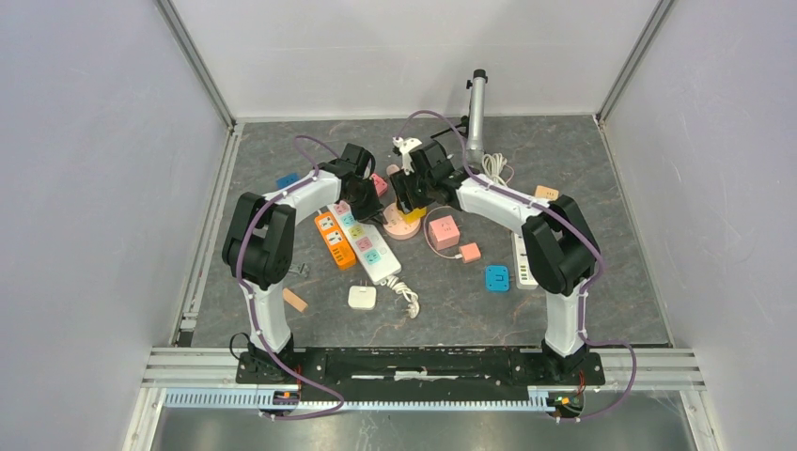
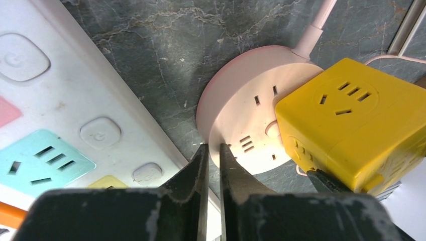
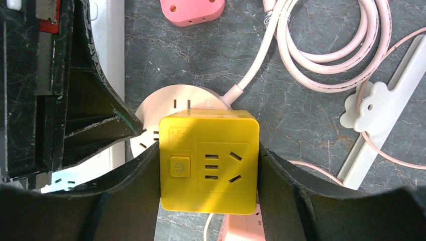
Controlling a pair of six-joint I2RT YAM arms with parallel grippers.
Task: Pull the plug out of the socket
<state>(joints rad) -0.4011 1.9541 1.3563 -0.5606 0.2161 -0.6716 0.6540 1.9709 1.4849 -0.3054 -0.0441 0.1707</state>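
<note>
A yellow cube plug (image 3: 208, 160) sits plugged into a round pink socket (image 3: 171, 100) on the dark stone table. My right gripper (image 3: 208, 150) is shut on the yellow cube, one finger on each side of it. My left gripper (image 2: 213, 147) is shut, with its tips resting on the near rim of the pink socket (image 2: 241, 120), beside the yellow cube (image 2: 346, 120). In the top view both grippers meet over the socket (image 1: 402, 225) at mid-table, the left (image 1: 376, 199) and the right (image 1: 414, 195).
A long white power strip (image 1: 367, 242) and an orange strip (image 1: 334, 240) lie just left of the socket. A pink cube (image 1: 444, 230), a blue adapter (image 1: 496, 278), a white adapter (image 1: 362, 297) and a coiled pink cord (image 3: 326, 50) lie around it. A grey pole (image 1: 476, 113) stands behind.
</note>
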